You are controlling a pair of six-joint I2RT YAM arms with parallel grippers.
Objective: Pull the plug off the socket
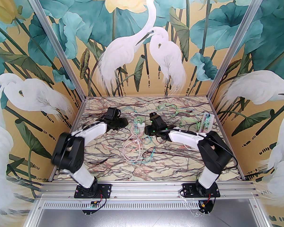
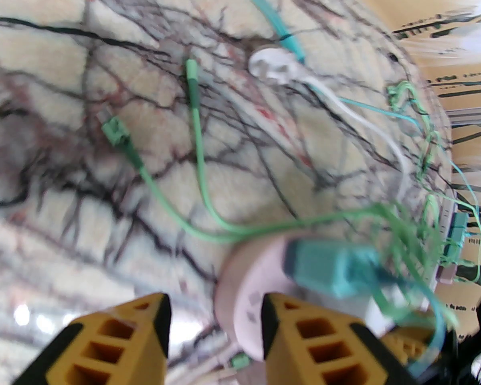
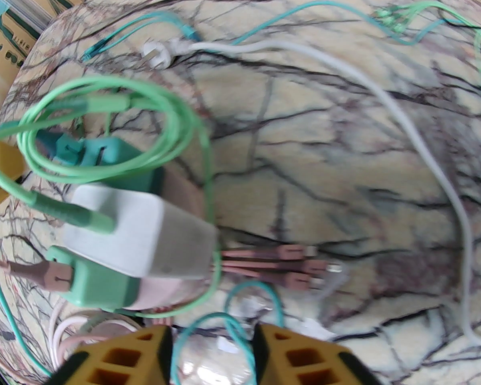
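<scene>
Sitting just ahead of the released right end effector (image 3: pixel 212 331), one pink socket (image 3: pixel 182 191) is carrying three plugs (image 3: pixel 144 235), just beside the released left end effector (image 2: pixel 214 301).

The left arm (image 1: pixel 92 129) rises from its base at lower left, elbow bent, forearm angled toward frame centre. The right arm (image 1: pixel 187 136) does likewise from lower right. The left claw (image 2: pixel 214 301) has its yellow fingers (image 2: pixel 116 335) parted, with a clear gap between the tips. The right claw (image 3: pixel 212 331) is likewise parted.
</scene>
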